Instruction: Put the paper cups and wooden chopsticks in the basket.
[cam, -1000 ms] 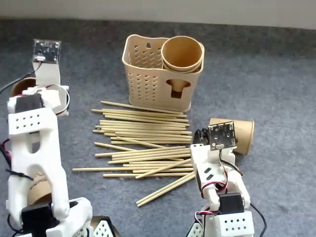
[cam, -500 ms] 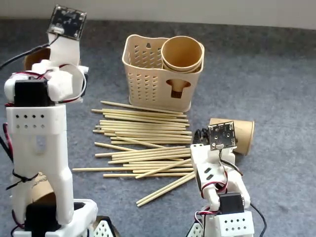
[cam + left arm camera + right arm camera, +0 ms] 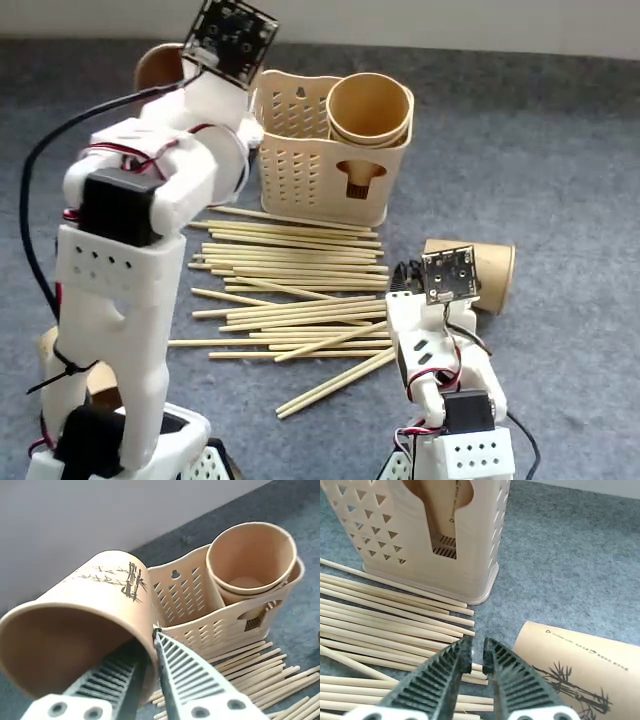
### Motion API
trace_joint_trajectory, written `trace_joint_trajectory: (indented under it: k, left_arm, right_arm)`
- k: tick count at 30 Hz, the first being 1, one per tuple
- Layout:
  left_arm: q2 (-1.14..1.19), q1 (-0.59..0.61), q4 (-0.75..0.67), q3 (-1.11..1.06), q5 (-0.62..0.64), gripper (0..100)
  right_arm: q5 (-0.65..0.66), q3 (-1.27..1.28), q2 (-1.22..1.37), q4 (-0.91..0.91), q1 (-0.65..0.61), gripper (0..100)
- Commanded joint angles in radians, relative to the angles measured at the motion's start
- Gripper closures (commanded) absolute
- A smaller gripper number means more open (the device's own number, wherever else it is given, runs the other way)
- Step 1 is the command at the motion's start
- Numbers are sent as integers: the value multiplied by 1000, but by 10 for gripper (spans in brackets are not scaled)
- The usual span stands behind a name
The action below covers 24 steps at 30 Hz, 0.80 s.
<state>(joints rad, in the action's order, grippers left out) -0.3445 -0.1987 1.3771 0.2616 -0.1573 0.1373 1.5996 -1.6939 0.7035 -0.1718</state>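
Paper cup: judged light, thin-walled, crushable; left gripper clamped across its rim wall, near basket. Right gripper seemingly together, empty.

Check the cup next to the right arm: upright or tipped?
Tipped. The paper cup lies on its side on the table, beside the right gripper.

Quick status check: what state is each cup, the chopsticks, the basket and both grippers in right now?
Left gripper: shut on the held cup, raised beside the basket.
Held cup: tilted, off the table.
Basket: upright, one compartment empty.
Stacked cups: upright in the basket's other compartment.
Chopsticks: loose on the table.
Fallen cup: on its side near the right gripper.
Right gripper: nearly closed, empty.
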Motion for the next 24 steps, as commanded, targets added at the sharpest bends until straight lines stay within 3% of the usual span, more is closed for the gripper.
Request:
trace_joint_trajectory:
  k: [1, 14, 24]
  left_arm:
    - [-27, -102, -69, 42, 6, 994]
    - [122, -211, -192, 53, 3, 994]
    - [170, -292, -195, 51, 2, 993]
  right_arm:
    - [12, -8, -16, -27, 10, 947]
    - [12, -8, -16, -27, 10, 947]
    - [12, -8, -16, -27, 10, 947]
